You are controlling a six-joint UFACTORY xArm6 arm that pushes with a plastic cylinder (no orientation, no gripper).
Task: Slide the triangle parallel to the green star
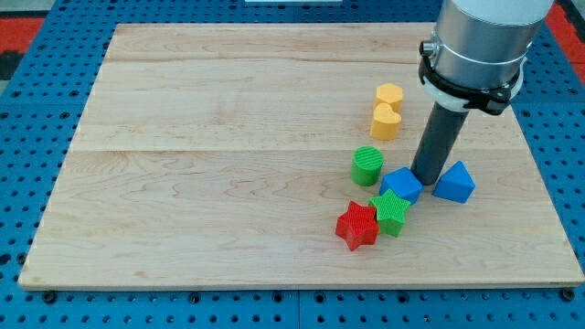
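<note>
While the rod stands among the lower cluster, these lines run outward from the block to be moved.

Blue triangle (pixel 454 182): toward the view's lower right of the wooden board (pixel 228 164), lying flat, at about 3 o'clock from my tip.

My tip (pixel 426 178): just beside the triangle's left face, wedged between it and the blue cube; touching or a hair apart, I cannot tell.

Pincer: none on this arm, so no wide, narrow or holding state; the rod holds nothing and only pushes.

Green star (pixel 392 212): at about 8 o'clock from the triangle, near but apart, with the blue cube between them.

Blue cube (pixel 401 185): at 9 o'clock from my tip, just beside it, touching the star's upper edge.

Red star (pixel 357 226): at 8 o'clock from the green star, touching it.

Green cylinder (pixel 367 165): at 10 o'clock from the cube, near.

Yellow blocks: a heart (pixel 386 121) with a hexagon-like piece (pixel 389 94) at its 12 o'clock, well clear.

Risk: in my judgement, any leftward sweep shoves the cube into the green star, shifting the reference itself.

Risk: an off-centre push on the triangle's slanted face could spin it or let it slip past the rod.

Risk: driving it toward 3 o'clock brings it nearer the board's edge.
</note>
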